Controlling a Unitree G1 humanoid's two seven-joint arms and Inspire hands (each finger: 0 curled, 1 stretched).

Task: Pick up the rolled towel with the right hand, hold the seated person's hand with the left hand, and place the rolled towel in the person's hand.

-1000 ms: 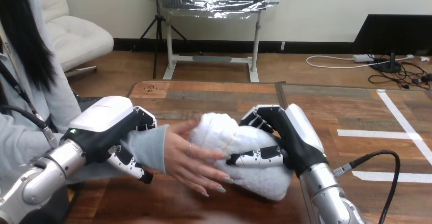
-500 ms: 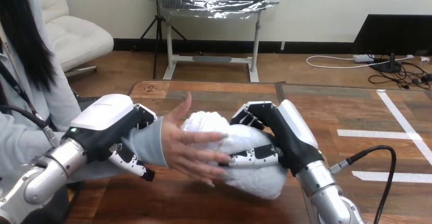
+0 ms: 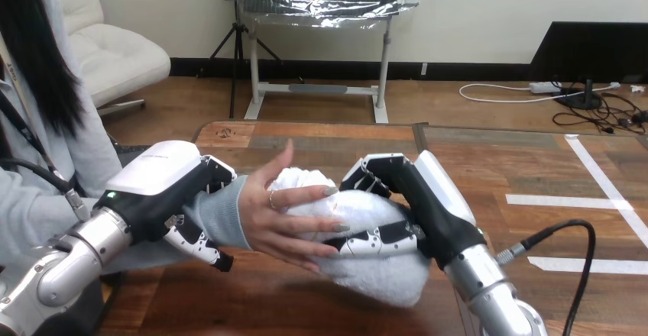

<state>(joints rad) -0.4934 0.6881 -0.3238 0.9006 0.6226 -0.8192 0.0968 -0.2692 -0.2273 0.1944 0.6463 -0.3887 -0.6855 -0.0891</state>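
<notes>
Against person's hand [image 3: 286,218], rolled towel [image 3: 378,279] gripped by right hand [image 3: 420,206]; left hand [image 3: 164,187] clasps wrist [image 3: 223,214]

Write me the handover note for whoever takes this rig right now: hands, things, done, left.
Left hand: fingers curled round the person's wrist, at the sleeve cuff.
Right hand: fingers and thumb curled round the towel.
Towel: over the table, its left end pressed into the person's hand, whose fingers lie across its top.
Done: towel picked up, wrist held, towel brought into the person's palm.
Left: the right hand has not let go yet; probably open it once the person's fingers close, then free the wrist.
</notes>
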